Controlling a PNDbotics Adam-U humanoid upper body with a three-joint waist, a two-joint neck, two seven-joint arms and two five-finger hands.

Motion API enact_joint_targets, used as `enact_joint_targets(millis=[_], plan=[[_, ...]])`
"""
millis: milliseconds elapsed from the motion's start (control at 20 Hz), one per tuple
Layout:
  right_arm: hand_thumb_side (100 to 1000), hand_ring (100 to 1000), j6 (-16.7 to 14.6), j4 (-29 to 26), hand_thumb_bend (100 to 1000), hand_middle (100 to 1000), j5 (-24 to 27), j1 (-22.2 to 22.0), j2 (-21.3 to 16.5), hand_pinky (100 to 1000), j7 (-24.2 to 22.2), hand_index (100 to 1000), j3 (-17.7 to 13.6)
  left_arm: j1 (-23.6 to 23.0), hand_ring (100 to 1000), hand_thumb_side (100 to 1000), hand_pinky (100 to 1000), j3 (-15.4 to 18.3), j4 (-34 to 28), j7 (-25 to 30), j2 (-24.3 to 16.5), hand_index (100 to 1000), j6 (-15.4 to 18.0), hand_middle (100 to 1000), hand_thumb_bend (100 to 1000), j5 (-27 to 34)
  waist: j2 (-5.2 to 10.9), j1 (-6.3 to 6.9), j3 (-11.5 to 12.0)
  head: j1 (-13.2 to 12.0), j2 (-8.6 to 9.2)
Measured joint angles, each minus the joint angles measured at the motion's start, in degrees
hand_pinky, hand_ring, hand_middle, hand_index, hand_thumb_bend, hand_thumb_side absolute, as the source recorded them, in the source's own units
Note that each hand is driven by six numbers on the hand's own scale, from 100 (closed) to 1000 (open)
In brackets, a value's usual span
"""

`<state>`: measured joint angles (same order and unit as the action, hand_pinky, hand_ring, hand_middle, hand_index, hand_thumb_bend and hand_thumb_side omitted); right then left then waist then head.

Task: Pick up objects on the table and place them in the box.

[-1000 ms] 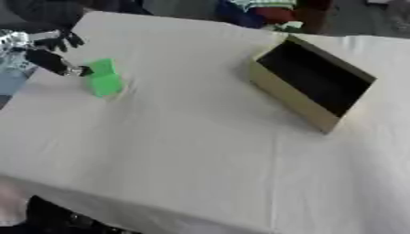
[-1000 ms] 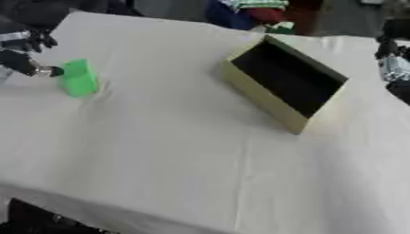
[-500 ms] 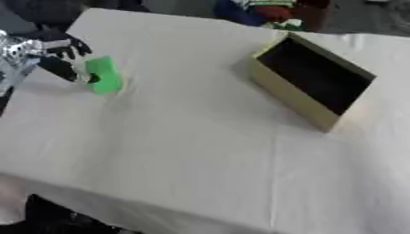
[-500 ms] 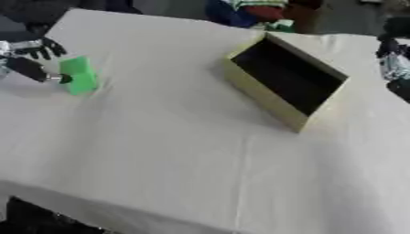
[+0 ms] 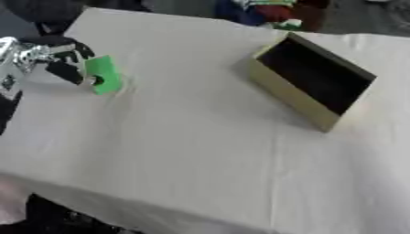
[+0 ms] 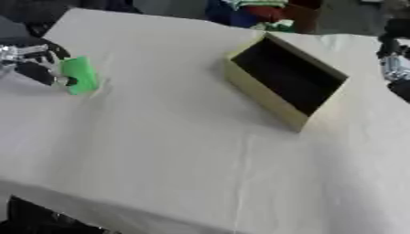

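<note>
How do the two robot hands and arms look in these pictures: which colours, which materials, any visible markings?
The left robot hand has black fingers on a shiny silver metal body, and its forearm is black below the silver part. The right robot hand shows only at the right edge of the right eye view: dark, with a silver-grey section. A small black-and-white square marking shows on the left hand's silver body; no cables can be made out on either.

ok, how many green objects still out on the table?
1. A single green block sits near the table's left edge, right at the left robot hand, whose fingers are around it. The box interior looks dark and empty, though its near inner wall is hidden.
</note>
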<state>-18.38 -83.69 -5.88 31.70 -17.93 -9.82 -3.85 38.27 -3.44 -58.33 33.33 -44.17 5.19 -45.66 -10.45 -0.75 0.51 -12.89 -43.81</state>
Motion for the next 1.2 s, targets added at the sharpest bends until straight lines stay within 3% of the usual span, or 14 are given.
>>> enact_joint_targets(millis=[300, 500, 650, 1200], plan=[[401, 857, 0.0, 0.0, 100, 599, 0.0, 0.0, 0.0, 633, -0.02, 791, 0.0, 0.03, 717, 559, 753, -0.33, 0.71, 0.25, 0.44, 833, 0.12, 726, 436, -0.63, -0.01, 0.05, 0.05, -0.05, 0.0], [400, 857, 0.01, 0.02, 100, 599, 0.0, 0.0, 0.0, 633, -0.02, 791, 0.0, 0.16, 578, 259, 674, -0.36, 0.46, -0.23, 0.44, 693, 0.06, 569, 213, -1.59, -0.01, 0.16, 0.06, -0.05, 0.0], [400, 857, 0.0, 0.03, 100, 599, 0.0, 0.0, 0.0, 634, -0.03, 791, 0.0, 0.49, 544, 188, 658, -0.12, -0.31, -1.91, 0.44, 661, -0.19, 533, 137, -2.37, -0.01, 0.14, 0.21, -0.04, 0.0], [398, 857, -0.19, 0.09, 100, 599, 0.0, 0.0, 0.01, 634, -0.32, 791, 0.14, 6.91, 540, 173, 649, -0.11, -8.88, -7.34, 1.5, 651, 0.06, 513, 100, 0.45, 0.45, 0.09, 0.24, 0.05, -0.02]])
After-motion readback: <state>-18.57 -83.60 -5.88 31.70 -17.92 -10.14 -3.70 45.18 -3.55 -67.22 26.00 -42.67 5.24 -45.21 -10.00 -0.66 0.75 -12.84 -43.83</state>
